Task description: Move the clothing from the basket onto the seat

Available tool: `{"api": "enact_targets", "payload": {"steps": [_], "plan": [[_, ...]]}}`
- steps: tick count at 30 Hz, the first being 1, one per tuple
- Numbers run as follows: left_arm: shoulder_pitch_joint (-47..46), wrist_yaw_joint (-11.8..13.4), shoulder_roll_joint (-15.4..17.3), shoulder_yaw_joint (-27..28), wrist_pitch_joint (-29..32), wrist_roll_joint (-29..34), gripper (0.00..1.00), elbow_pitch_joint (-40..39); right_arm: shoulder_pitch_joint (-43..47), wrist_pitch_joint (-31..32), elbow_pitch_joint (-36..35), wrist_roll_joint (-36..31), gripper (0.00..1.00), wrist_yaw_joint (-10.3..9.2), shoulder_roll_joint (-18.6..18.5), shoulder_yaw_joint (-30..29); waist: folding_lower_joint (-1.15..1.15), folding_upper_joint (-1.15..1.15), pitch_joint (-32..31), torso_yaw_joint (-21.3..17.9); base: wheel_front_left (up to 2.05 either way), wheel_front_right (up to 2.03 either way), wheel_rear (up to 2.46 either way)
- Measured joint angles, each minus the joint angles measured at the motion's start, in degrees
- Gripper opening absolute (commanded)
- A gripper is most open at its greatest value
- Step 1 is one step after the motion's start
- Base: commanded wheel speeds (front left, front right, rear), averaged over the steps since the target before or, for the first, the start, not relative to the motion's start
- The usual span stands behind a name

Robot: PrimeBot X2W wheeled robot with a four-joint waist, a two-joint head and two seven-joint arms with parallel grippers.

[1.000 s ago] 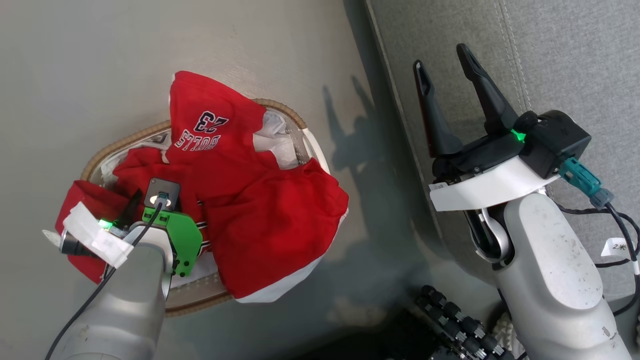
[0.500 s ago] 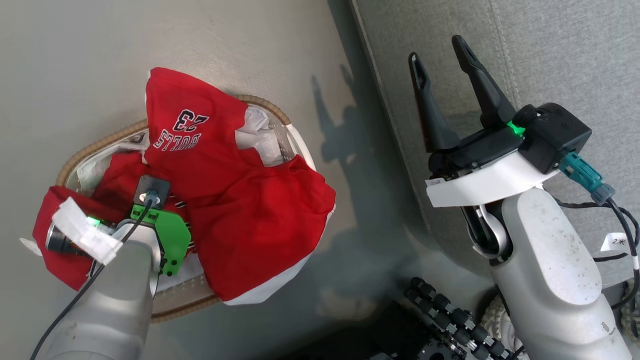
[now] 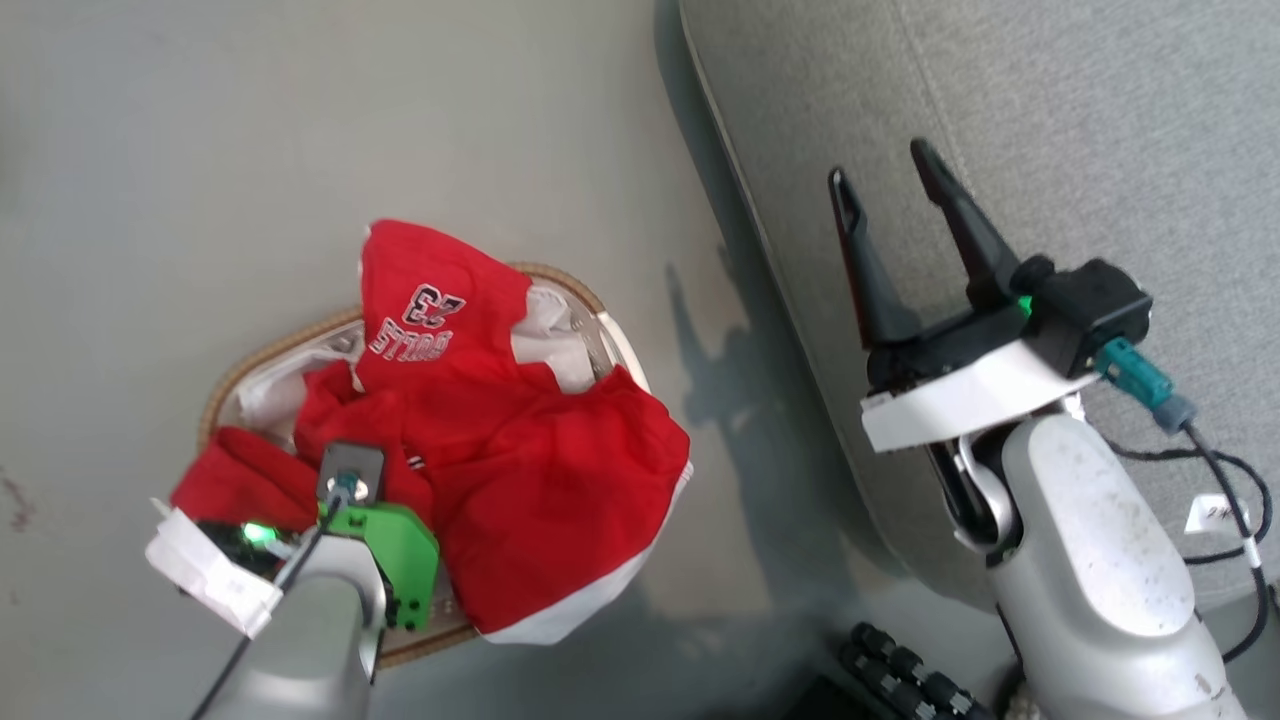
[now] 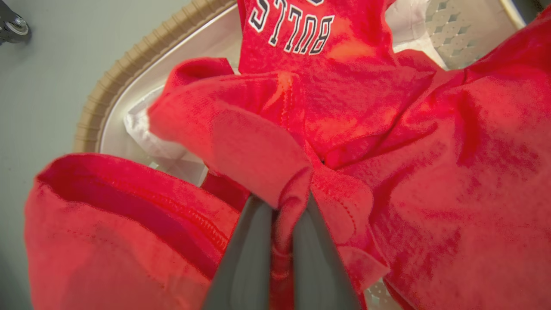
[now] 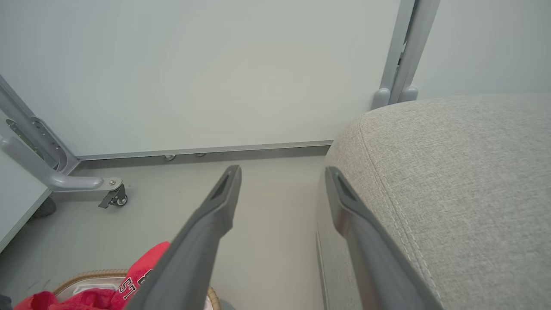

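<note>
Red clothing [image 3: 520,470] with white trim is heaped in the white basket [image 3: 265,352] on the floor; one piece reads "BULLS 23" [image 3: 415,318]. My left gripper [image 4: 282,211] is shut on a fold of red clothing [image 4: 267,159] near the basket's left side; in the head view its fingers are hidden under the wrist. My right gripper [image 3: 885,180] stands open and empty, held over the edge of the grey seat [image 3: 1050,120]. The right wrist view shows the seat [image 5: 452,172] at right and the clothing [image 5: 142,275] at lower left.
Grey floor [image 3: 250,130] surrounds the basket. The robot's wheeled base [image 3: 900,670] sits at the bottom. A pale wall panel [image 5: 215,64] with a grey post [image 5: 404,47] and a castered frame leg [image 5: 86,185] stands behind.
The left gripper has shut on a fold of red clothing. The head camera has shifted, so basket and seat sit differently in the picture.
</note>
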Motion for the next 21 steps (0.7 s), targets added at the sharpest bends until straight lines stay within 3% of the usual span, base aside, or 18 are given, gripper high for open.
{"api": "enact_targets", "payload": {"steps": [10,21], "plan": [[10.8,-1.4,-1.4,0.6,-0.3,-4.9,0.00,-11.0,7.3,0.0,3.6,-3.6,1.00,0.00,0.0,0.6,-0.01,0.00,-10.9,2.9,0.00,0.00,0.00],[20.4,-1.8,-1.4,-3.9,-0.3,-11.5,0.00,-24.8,15.4,0.0,6.5,-5.4,1.00,0.01,0.1,1.7,-0.01,0.00,-23.4,7.0,0.00,0.00,0.00]]}}
